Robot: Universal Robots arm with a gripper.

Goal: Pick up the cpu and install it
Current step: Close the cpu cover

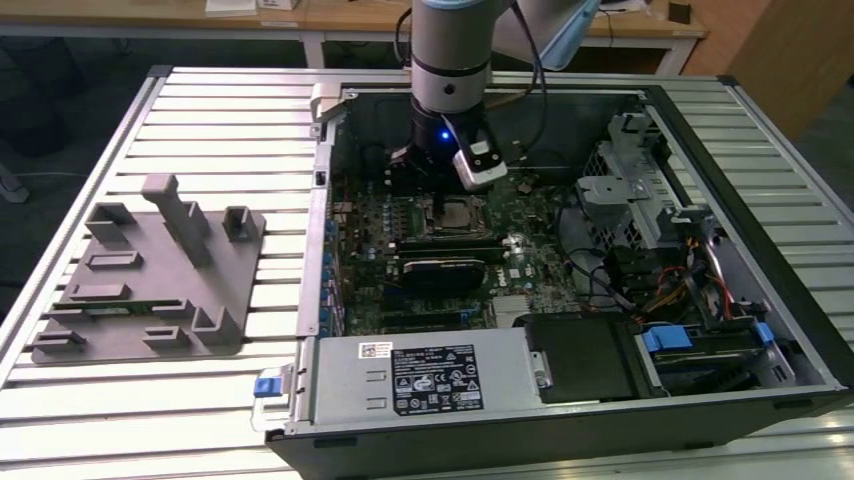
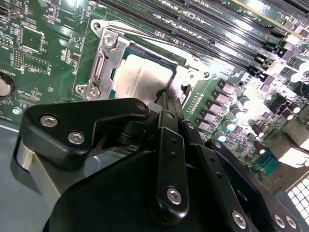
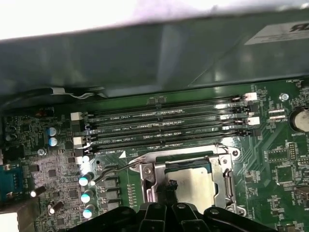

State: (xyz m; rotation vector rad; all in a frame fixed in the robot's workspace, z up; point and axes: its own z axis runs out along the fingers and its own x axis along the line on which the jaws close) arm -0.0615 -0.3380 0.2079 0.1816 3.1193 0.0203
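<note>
The cpu (image 2: 142, 79) is a flat silver square lying in the motherboard's socket, framed by a shiny metal bracket (image 2: 103, 60). In the first wrist view the cpu (image 3: 198, 181) sits just beyond my black fingertips, and in the exterior view the cpu (image 1: 461, 211) lies below the arm's wrist. My gripper (image 2: 164, 96) hangs low over the socket, its fingers drawn together at the chip's edge with nothing visibly held between them. My gripper (image 3: 169, 187) covers part of the chip's near side. A thin wire lever (image 3: 118, 169) sticks out beside the socket.
The open computer case (image 1: 694, 130) lies on a slatted metal table, its walls ringing the board. Memory slots (image 3: 164, 126) run past the socket. A grey plastic fixture (image 1: 147, 285) sits at the exterior view's left. The power supply (image 1: 400, 380) and cables (image 1: 667, 290) fill the case's near side.
</note>
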